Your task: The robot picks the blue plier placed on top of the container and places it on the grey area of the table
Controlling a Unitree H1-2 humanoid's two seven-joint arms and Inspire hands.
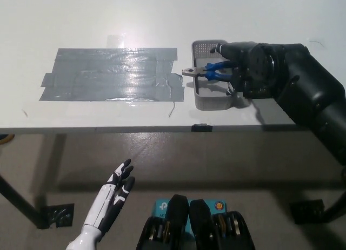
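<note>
One white rectangular table (81,18) fills the upper frame. One patch of grey tape (111,74) lies at left centre. One grey perforated container (208,99) sits right of it, with one blue-handled plier (208,72) across it. Two robot hands show: one black (246,66), one white (108,204).

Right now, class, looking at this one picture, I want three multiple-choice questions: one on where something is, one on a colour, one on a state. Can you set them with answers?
1. Where do the pliers lie?
A. across the basket
B. on the grey tape patch
C. on the floor

2. What colour are the plier handles?
A. red
B. blue
C. yellow

3. What is the white left hand doing?
A. holding the pliers
B. pressing on the table
C. hanging open below the table edge

Answers: 1 A, the metal nose sticks out over the basket's left rim. 2 B, the handles are blue beside the black right hand. 3 C, its fingers are spread and hold nothing.
</note>
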